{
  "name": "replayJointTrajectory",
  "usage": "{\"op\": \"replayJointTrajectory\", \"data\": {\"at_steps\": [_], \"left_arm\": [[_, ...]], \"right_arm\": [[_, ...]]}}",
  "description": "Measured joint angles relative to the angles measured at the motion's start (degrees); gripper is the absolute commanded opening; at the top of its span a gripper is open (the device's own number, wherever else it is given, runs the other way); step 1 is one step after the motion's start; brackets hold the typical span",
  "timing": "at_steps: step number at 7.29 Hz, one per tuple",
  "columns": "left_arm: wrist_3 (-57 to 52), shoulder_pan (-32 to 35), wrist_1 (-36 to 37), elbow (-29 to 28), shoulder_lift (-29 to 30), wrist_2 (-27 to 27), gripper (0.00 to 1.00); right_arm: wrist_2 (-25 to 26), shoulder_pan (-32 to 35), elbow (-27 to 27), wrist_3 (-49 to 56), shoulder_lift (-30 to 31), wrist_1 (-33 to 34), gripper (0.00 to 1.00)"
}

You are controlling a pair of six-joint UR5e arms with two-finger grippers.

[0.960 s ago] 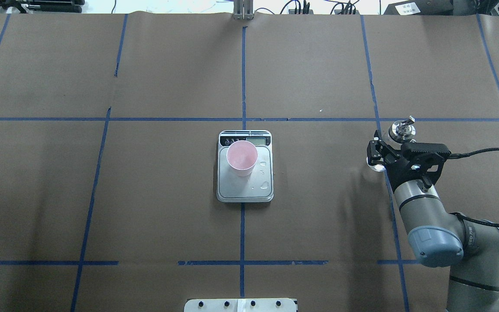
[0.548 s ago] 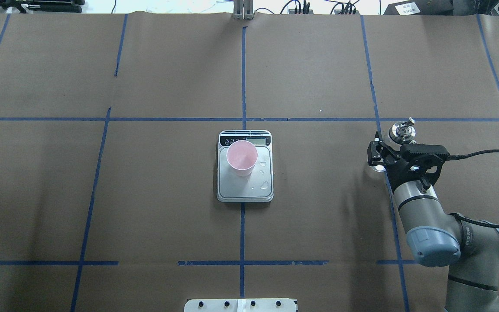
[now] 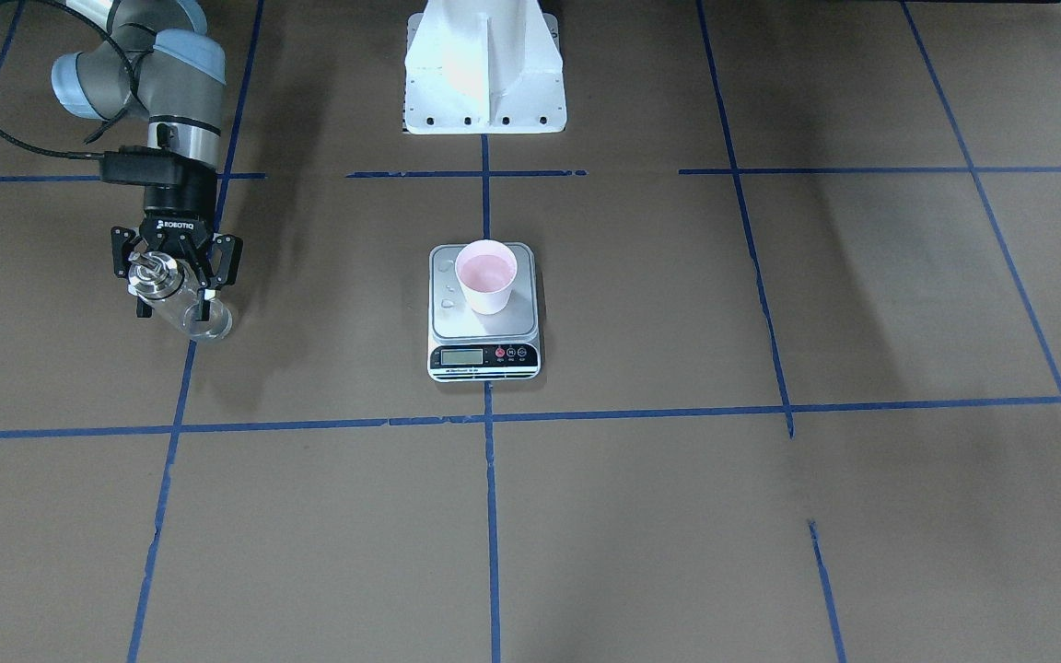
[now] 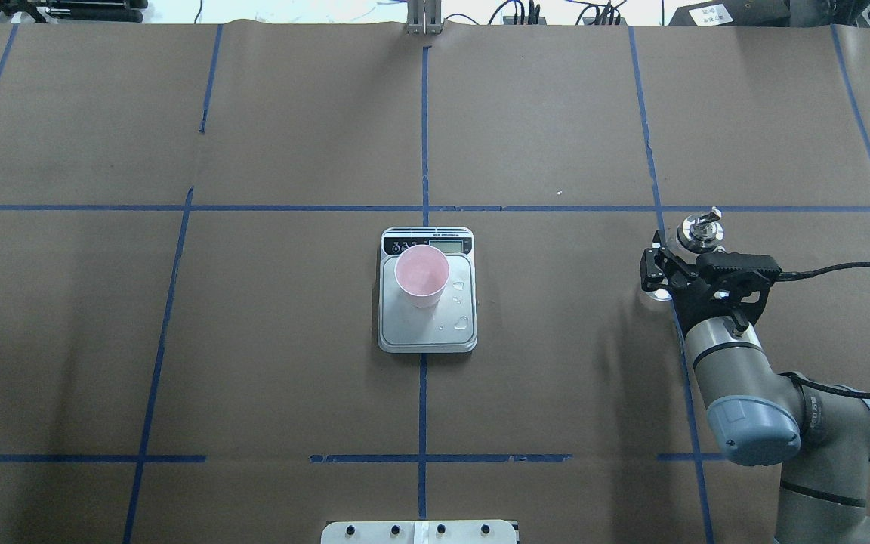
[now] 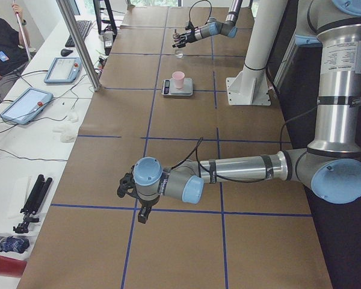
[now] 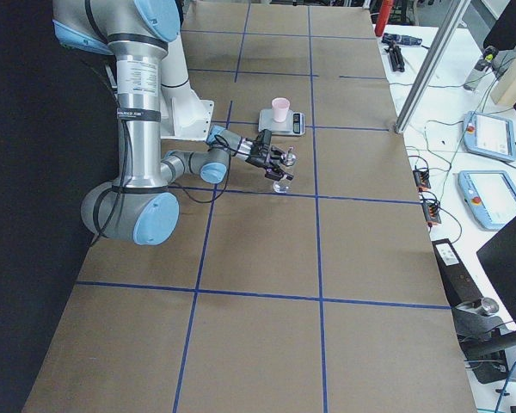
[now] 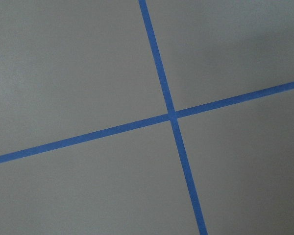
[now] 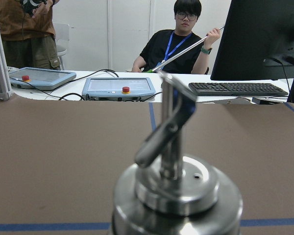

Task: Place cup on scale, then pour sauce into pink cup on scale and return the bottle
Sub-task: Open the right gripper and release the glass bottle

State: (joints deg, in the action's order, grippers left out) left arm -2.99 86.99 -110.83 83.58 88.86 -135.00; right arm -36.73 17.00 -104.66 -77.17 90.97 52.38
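The pale pink cup [image 4: 421, 273] stands on the silver scale [image 4: 427, 332], near its display; it also shows in the front view [image 3: 485, 273]. Small clear drops lie on the scale's platform [image 3: 443, 304]. The clear glass bottle [image 3: 171, 295] with its silver cap [image 4: 699, 230] stands upright on the table at the right. My right gripper [image 3: 176, 290] is closed on the bottle. The right wrist view shows the cap and spout [image 8: 179, 181] close up. My left gripper [image 5: 127, 186] hangs far from the scale; I cannot tell its state.
The white robot base mount [image 3: 484, 69] stands behind the scale. Blue tape lines [image 4: 423, 128] divide the brown table. Operators [image 8: 179, 41] and tablets [image 8: 118, 88] sit beyond the table's far edge.
My right wrist has drawn back slightly toward the robot base. The bottle has moved slightly with it; the cup and scale have not moved.
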Motion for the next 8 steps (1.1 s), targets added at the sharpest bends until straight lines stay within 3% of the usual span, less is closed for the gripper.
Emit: {"op": "replayJointTrajectory", "data": {"at_steps": [8], "left_arm": [[0.0, -0.1, 0.0, 0.0, 0.2, 0.0, 1.0]], "right_arm": [[1.3, -0.2, -0.3, 0.4, 0.2, 0.0, 1.0]]}}
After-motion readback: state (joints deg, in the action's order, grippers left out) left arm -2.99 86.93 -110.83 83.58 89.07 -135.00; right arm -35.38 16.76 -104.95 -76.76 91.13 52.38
